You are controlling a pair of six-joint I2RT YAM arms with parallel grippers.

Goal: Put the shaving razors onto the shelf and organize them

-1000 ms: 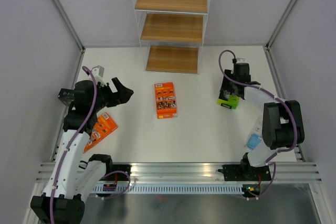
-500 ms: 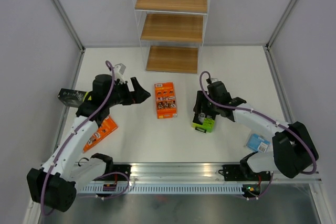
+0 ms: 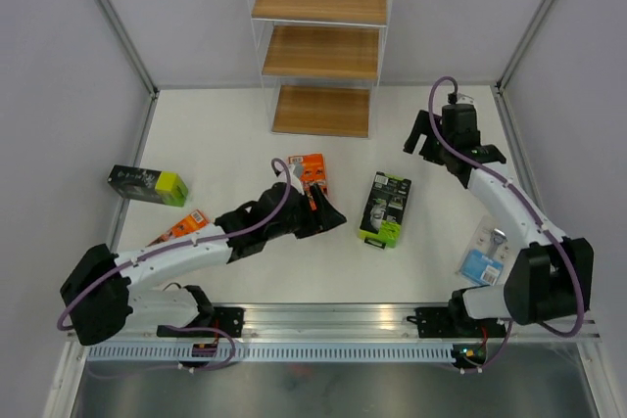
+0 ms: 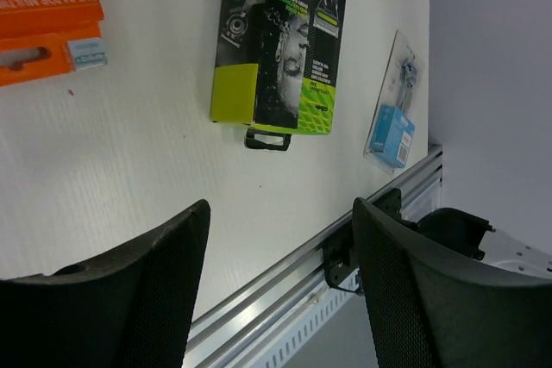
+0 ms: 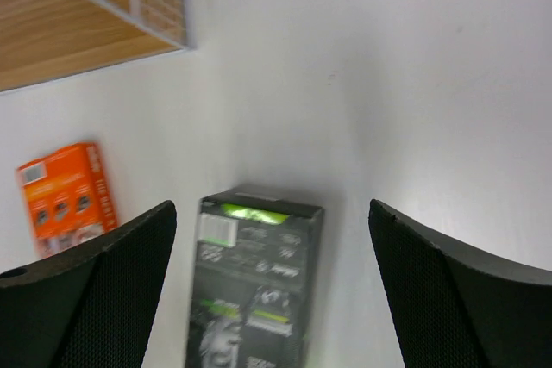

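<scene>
Where the shelf (image 3: 321, 51) stands, white table (image 3: 225, 134) (matte) meets grey walls (image 3: 196, 17).

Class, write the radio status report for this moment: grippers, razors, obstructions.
Left gripper open, empty, by central orange pack. Right gripper open, empty. Five razor packs on table, shelf bare. Shelf front unobstructed.

White table (image 3: 245, 124), plain grey walls (image 3: 176, 17), aluminium rail (image 3: 333, 315) along near edge, even light
</scene>
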